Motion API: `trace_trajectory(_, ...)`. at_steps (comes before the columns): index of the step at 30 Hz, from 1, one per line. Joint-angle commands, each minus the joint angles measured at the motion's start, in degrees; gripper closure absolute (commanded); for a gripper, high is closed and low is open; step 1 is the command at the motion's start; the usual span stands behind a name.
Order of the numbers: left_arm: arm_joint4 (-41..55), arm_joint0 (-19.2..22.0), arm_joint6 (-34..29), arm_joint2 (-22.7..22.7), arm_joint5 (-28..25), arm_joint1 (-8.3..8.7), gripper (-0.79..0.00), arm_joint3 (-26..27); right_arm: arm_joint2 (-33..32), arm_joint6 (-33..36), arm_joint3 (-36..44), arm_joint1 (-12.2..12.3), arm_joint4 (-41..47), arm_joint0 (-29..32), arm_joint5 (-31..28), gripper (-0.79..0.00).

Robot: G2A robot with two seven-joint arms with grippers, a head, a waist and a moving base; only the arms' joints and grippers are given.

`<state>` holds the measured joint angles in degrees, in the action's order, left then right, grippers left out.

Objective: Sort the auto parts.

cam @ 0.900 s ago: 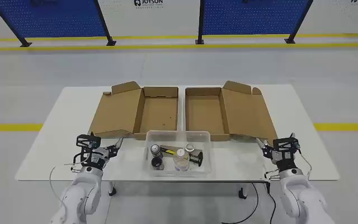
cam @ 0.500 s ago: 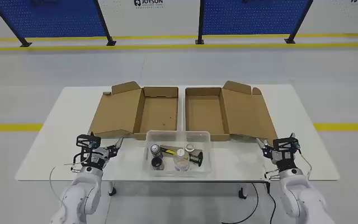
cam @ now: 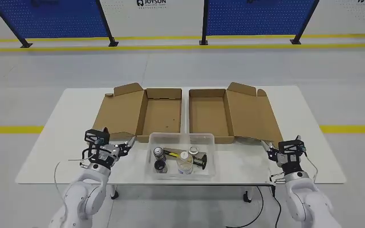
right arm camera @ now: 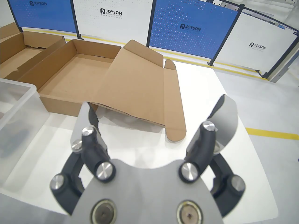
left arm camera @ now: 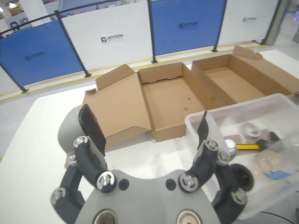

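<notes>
Top view: where are the auto parts [cam: 178, 161]?
— Heaped in the clear bin [cam: 181, 135] at the table's [cam: 57, 131] near edge, in front of the left cardboard box [cam: 163, 114].
— Left wrist view?
— The left gripper [left arm camera: 144, 113] is spread wide and empty, just beside the bin. A careless reach could clip the rim and shove it.
— Right wrist view?
— The right gripper [right arm camera: 154, 103] is likewise spread and empty, near a box flap [right arm camera: 140, 94] it might snag.
</notes>
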<state>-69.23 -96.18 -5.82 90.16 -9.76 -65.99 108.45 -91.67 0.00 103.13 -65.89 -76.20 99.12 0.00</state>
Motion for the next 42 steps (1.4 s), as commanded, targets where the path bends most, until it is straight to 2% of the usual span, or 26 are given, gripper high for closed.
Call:
trace_trajectory(1, 2.1, 0.5, -1.5, -0.6, -3.4, 0.04, -0.785, 1.7, 0.0, 0.0, 0.0, 0.0, 0.0, 0.0, 0.0, -0.785)
trace_trajectory(6, 4.7, 1.7, -5.2, -3.1, -10.8, 0.21, -0.785, 5.3, 0.0, 0.0, 0.0, 0.0, 0.0, 0.0, 0.0, -0.785)
trace_trajectory(10, 3.6, 2.3, -7.3, -6.2, -16.0, 0.36, -0.785, 6.2, 0.0, 0.0, 0.0, 0.0, 0.0, 0.0, 0.0, -0.785)
trace_trajectory(14, 1.2, 2.7, -8.3, -9.3, -18.1, 0.37, -0.785, 6.1, 0.0, 0.0, 0.0, 0.0, 0.0, 0.0, 0.0, -0.785)
trace_trajectory(20, -2.4, 3.9, -8.5, -14.0, -18.2, 0.17, -0.785, 5.0, 0.0, 0.0, 0.0, 0.0, 0.0, 0.0, 0.0, -0.785)
trace_trajectory(29, -7.4, 8.0, -9.7, -21.3, -14.2, -0.67, -0.785, 0.9, 0.0, 0.0, 0.0, 0.0, 0.0, 0.0, 0.0, -0.785)
trace_trajectory(42, -7.8, 12.8, -11.1, -26.7, -12.0, -1.64, -0.785, -6.4, 0.0, 0.0, 0.0, 0.0, 0.0, 0.0, 0.0, -0.785)
